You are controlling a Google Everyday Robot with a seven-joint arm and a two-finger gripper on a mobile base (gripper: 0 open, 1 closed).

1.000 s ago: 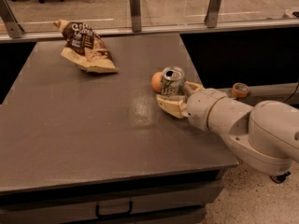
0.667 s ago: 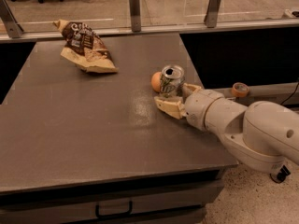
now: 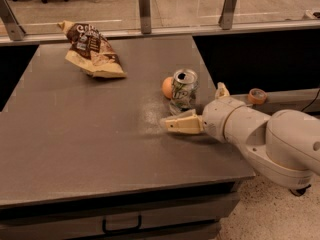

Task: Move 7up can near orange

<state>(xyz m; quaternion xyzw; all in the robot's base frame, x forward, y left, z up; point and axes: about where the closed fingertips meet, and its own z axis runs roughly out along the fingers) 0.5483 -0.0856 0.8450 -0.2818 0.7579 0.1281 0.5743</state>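
Nearest, the pincer (image 3: 194, 109) sits low over the right side of the worktop (image 3: 75, 149). Its 2 fingers (image 3: 182, 125) are spread and hold nothing. 1 lies just in front of the can, and the other pokes up to the can's right.

The can (image 3: 183, 90) stands upright between them. The orange (image 3: 167, 87) is right against its far-left side, so the placing looks done.

The risk is in pulling out. If the arm swings sideways, the near finger would probably catch the can's base. That could tip the light, dented can or shove it into the orange. A round fruit on a flat top would likely roll off leftward, and the 2 would no longer be together. Backing straight out seems safest.

Farther back, the snack bag (image 3: 92, 54) lies well apart and out of harm.
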